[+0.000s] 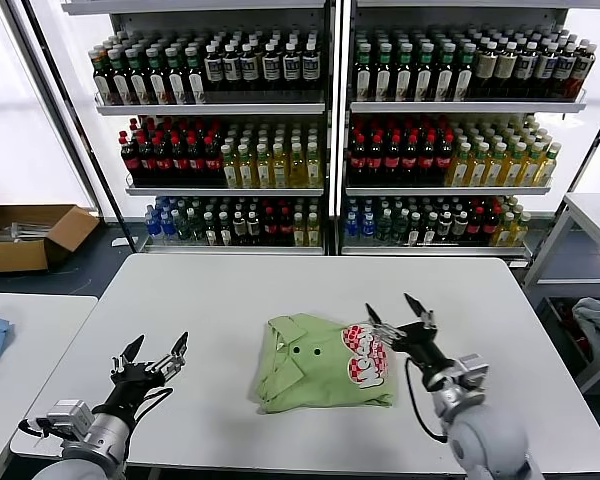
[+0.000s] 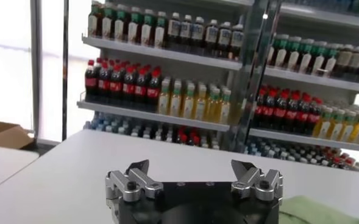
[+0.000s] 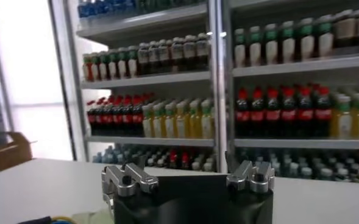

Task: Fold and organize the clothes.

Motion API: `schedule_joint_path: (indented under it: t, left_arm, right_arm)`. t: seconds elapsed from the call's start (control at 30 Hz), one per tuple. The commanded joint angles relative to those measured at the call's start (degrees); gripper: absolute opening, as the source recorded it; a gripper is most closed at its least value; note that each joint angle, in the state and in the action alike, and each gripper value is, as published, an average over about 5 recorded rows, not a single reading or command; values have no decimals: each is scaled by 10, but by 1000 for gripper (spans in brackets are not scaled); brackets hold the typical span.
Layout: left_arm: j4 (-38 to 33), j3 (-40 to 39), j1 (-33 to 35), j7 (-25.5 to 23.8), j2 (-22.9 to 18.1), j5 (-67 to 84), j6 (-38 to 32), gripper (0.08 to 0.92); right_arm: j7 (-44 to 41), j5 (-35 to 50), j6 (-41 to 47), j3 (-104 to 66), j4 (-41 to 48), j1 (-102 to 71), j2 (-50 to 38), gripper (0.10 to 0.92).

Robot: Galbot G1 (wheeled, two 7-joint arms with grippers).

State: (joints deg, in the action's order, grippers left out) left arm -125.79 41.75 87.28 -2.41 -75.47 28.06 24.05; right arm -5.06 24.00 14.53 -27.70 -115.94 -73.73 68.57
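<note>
I am holding my right gripper spread and empty over the polo shirt, which is lying folded just beneath and inboard, my left gripper spread well apart; soft, light cloth, probably best pinched at an edge.

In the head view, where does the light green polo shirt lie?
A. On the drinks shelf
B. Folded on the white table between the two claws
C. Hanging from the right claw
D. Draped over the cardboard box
B: the light green polo shirt lies as a folded bundle on the white table, with the open left claw and open right claw on either side, neither gripping it.
</note>
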Motion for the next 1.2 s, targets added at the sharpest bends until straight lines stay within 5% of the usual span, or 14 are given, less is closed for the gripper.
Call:
schedule_joint_path:
  t: [0.03,1.2]
  left_arm:
    - [-11,-1,-1,-37,-5,-26,-13,823]
    - [-35,8,44,-50,-33,-50,-60,823]
  right_arm:
    - [-64,15,-94,-217,-39,-170,16,823]
    - [-60,-32,-117,-192,-52,-211,49,823]
